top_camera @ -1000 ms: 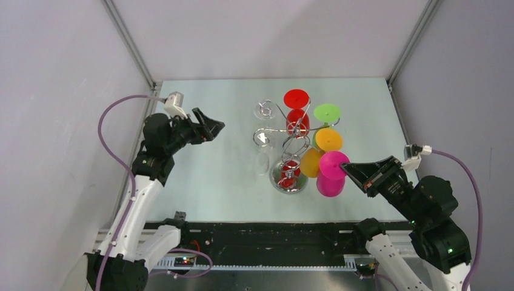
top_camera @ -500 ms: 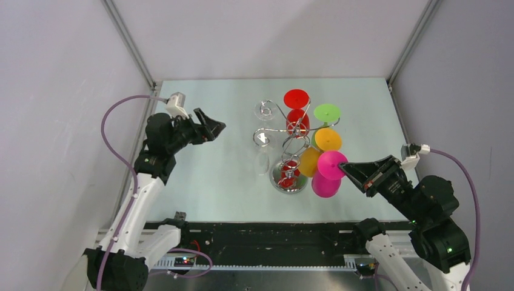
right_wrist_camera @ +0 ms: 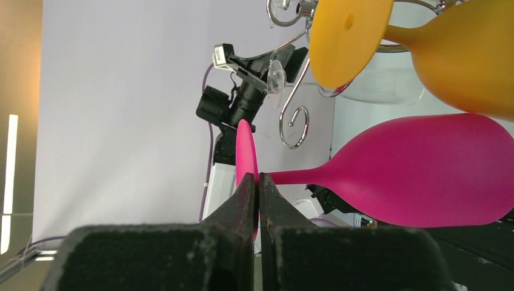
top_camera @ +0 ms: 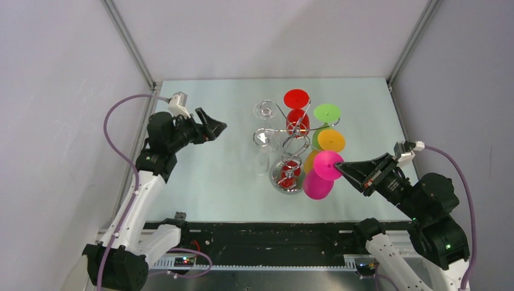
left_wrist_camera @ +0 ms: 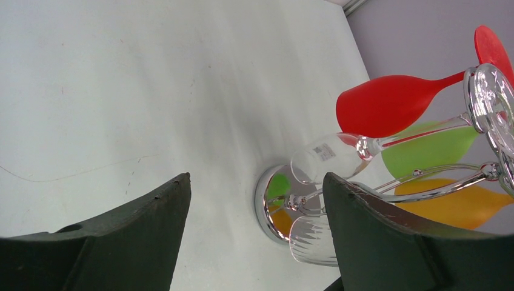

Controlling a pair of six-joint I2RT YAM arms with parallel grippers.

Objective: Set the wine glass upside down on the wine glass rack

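**Pink glass pinched by its foot, just beside the rack**

The wine glass (top_camera: 316, 186) is the pink one; it hangs in the air at the near right side of the wine glass rack (top_camera: 290, 129), its bowl low by the mirrored base and its foot disc above, so it is roughly inverted but tilted. My right gripper (top_camera: 343, 170) has its fingers clamped flat on the rim of that foot. From the tool, the glass lies to the left, toward the rack; its long axis runs from the pinched foot down and away, crosswise to the fingers in the wrist view. A free chrome curl (right_wrist_camera: 295, 127) shows just past the stem; I judge the stem must slide into it, foot uppermost. The orange glass (top_camera: 331, 140) hangs just beside, so I'd watch for a knock. My left gripper (top_camera: 213, 128) is spread wide, holds nothing and is well apart; the right arm is the nearer.
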